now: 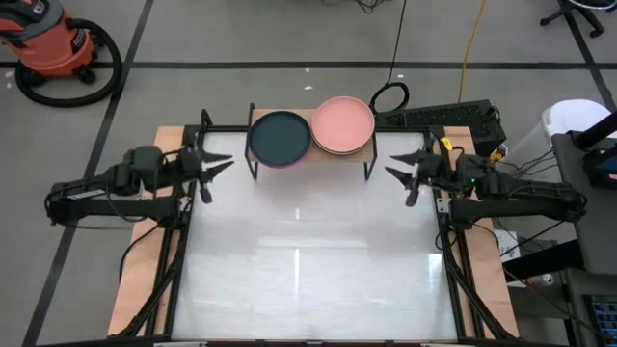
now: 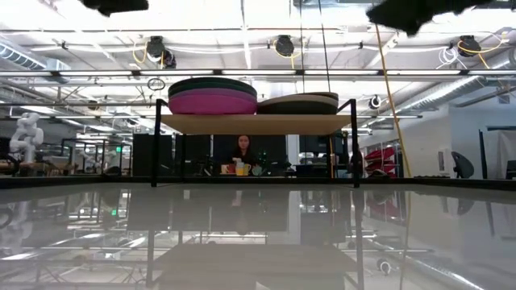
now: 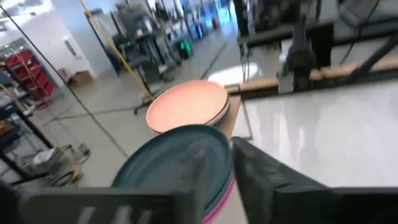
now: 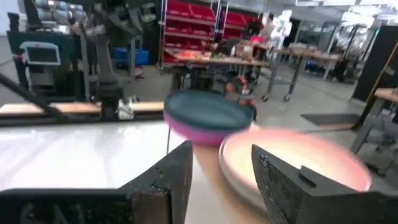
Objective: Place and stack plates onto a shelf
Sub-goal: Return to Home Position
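Two stacks of plates sit on the shelf (image 1: 310,154) at the table's far edge. The left stack is topped by the dark teal plate (image 1: 280,138), with magenta and purple under it (image 2: 211,101). The right stack is topped by the salmon pink plate (image 1: 342,124), over beige and charcoal plates (image 2: 300,103). My left gripper (image 1: 220,172) hovers open at the table's left side, left of the shelf. My right gripper (image 1: 399,172) hovers open at the right side, right of the shelf. Neither holds anything.
The white table top (image 1: 308,270) lies bare between the arms and toward the near edge. A black power strip (image 1: 439,118) and cables lie behind the shelf on the right. A person (image 2: 242,153) sits in the room beyond the table.
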Motion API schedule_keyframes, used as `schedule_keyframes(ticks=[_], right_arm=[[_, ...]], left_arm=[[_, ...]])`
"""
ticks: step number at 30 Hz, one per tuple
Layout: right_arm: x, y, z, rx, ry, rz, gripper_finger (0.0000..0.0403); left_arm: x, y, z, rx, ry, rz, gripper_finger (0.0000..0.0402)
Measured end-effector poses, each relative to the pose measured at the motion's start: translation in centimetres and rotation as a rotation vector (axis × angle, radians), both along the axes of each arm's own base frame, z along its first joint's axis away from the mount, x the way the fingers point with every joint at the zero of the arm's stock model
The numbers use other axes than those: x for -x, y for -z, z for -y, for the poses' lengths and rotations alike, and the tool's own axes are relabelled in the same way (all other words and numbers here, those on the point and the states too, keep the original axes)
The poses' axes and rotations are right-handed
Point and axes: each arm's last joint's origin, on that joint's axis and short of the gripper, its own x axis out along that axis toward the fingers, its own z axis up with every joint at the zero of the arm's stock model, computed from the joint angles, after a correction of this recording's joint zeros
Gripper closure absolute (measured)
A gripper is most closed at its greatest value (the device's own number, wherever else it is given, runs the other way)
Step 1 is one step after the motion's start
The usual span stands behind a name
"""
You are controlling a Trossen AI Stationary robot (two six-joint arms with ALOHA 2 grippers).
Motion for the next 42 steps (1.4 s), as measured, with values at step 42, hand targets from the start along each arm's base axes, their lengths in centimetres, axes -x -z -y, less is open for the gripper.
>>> schedule_keyframes(ticks=[42], right_arm=[[4.7, 10.0, -1.2, -0.073, -0.084, 0.045, 0.0402]], left_arm=[[2.8, 10.9, 0.7, 0.185, 0.026, 0.244, 0.0398]])
